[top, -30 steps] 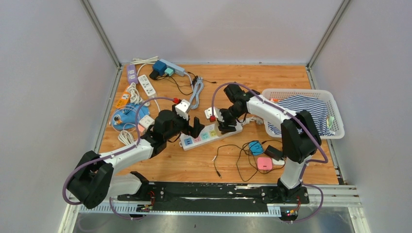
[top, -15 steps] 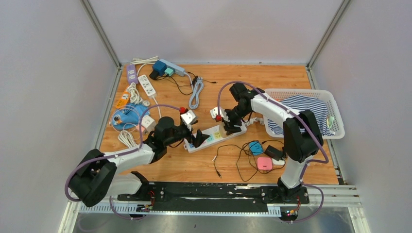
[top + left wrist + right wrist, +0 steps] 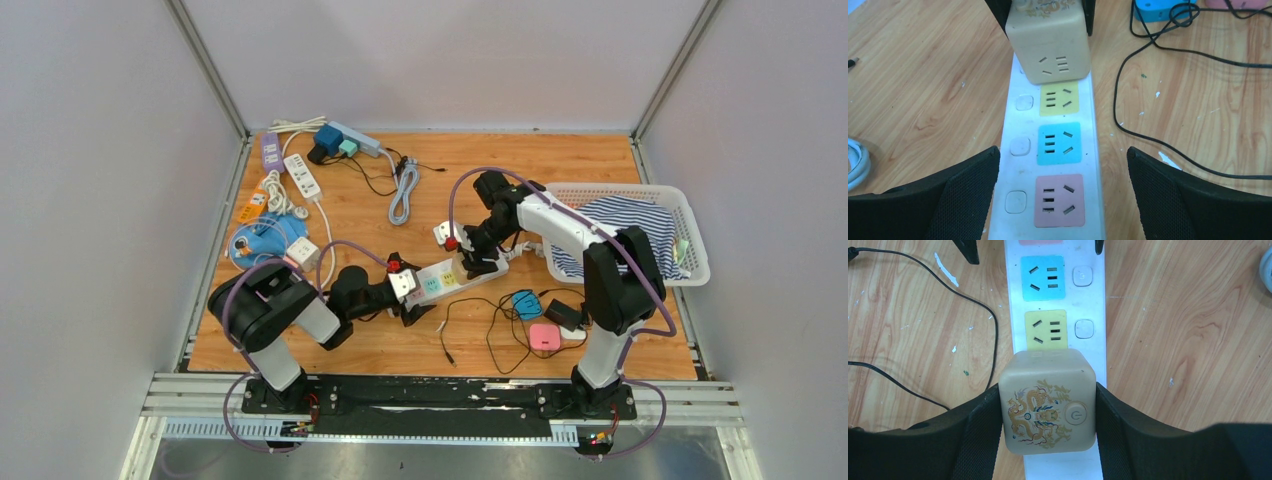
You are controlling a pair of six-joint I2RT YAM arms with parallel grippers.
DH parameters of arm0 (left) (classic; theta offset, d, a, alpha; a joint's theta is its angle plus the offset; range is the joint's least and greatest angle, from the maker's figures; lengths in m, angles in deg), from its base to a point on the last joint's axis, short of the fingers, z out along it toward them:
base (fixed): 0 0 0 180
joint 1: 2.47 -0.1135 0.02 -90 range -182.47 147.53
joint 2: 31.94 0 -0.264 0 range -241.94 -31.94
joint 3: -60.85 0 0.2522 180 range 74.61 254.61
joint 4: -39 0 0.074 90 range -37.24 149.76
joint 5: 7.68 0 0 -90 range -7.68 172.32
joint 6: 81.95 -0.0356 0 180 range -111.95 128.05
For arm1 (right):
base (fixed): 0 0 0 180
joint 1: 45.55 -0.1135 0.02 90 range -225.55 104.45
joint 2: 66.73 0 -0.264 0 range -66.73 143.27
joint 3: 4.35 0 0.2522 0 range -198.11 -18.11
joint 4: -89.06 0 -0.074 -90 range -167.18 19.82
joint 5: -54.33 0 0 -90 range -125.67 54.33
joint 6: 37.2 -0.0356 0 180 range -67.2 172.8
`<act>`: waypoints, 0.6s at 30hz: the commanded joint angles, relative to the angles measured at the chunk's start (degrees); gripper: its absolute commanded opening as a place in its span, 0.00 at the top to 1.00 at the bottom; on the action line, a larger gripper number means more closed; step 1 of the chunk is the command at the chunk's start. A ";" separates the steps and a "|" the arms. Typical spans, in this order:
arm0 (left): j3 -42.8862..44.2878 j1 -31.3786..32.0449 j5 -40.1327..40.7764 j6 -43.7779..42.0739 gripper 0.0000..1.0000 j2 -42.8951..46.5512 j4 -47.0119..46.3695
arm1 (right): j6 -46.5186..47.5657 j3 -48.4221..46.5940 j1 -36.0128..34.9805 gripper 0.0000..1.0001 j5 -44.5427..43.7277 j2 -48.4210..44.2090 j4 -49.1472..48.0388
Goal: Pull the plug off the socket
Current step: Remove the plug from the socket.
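Right gripper [image 3: 1047,412] clamped on cube plug [image 3: 1048,45], seated at right end of strip [image 3: 1020,145]; left gripper [image 3: 1063,167] spread wide astride the other end, apparently not touching it, so a pull may lift the whole strip, or the grip slip off the smooth cube.

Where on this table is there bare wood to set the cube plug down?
Bare wood runs along the back edge, between the grey coiled cable and the white basket. A smaller patch sits at the near edge, left of the black cable. Crowded: the back-left power strips and the chargers near the basket.
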 commanded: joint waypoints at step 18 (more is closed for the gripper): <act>3.55 1.87 3.24 -8.45 0.08 -5.52 -3.22 | -0.07 0.33 1.05 1.00 0.98 -0.09 4.43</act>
